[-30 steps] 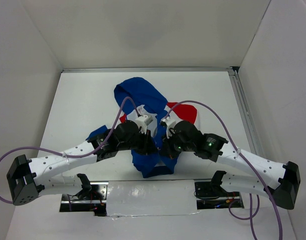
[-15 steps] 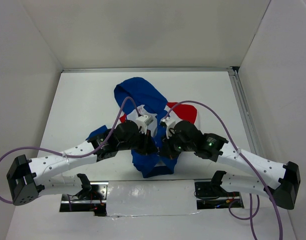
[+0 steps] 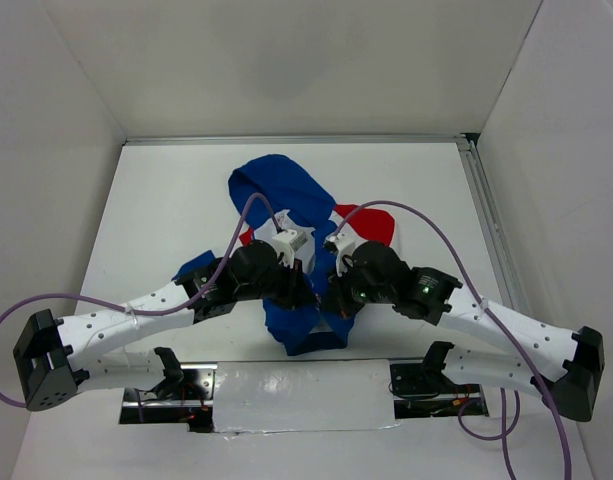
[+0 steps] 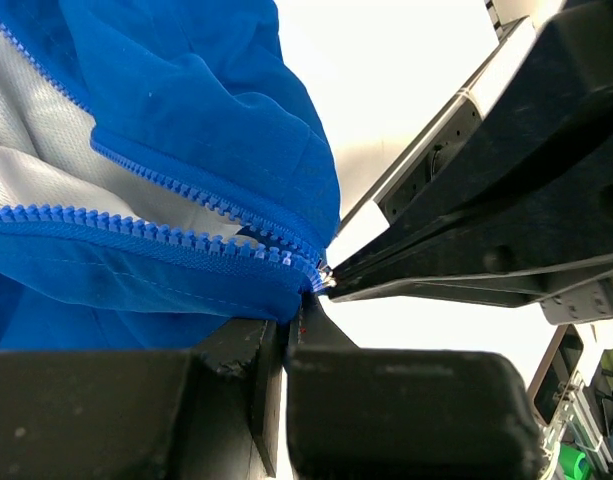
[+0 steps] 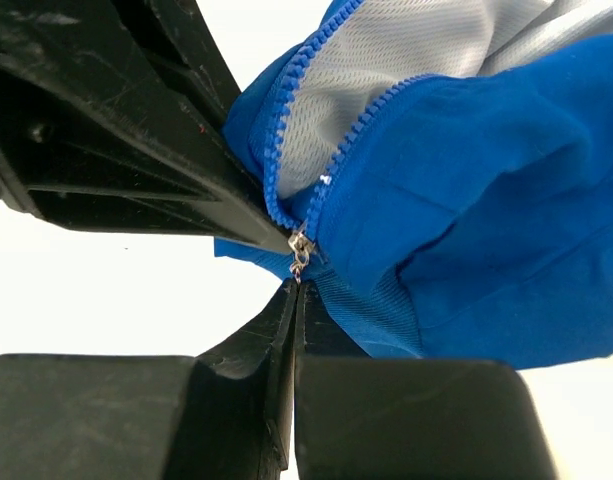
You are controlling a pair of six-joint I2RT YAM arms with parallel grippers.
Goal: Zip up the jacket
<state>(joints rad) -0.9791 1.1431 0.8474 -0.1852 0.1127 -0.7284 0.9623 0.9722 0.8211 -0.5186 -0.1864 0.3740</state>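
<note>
The blue jacket [image 3: 281,190] with red shoulder panels lies mid-table, hood at the far end, hem bunched up near the arms. Both grippers meet at its lower hem. My left gripper [image 4: 286,325] is shut on the blue hem fabric [image 4: 136,290] just below the zipper's bottom end. My right gripper [image 5: 298,290] is shut, with the end of the small silver zipper pull [image 5: 300,250] pinched at its tips. The zipper teeth [image 5: 286,130] above the slider stand apart, showing grey mesh lining [image 5: 406,50]. In the top view both sets of jaws show.
White walls close in the table on three sides, with a metal rail [image 3: 486,220] along the right edge. Purple cables [image 3: 416,215] loop over both arms. A blue sleeve [image 3: 194,268] sticks out beside the left arm.
The right arm has shifted slightly, its elbow settling a little to the right. The jacket and the left arm stay where they were.
</note>
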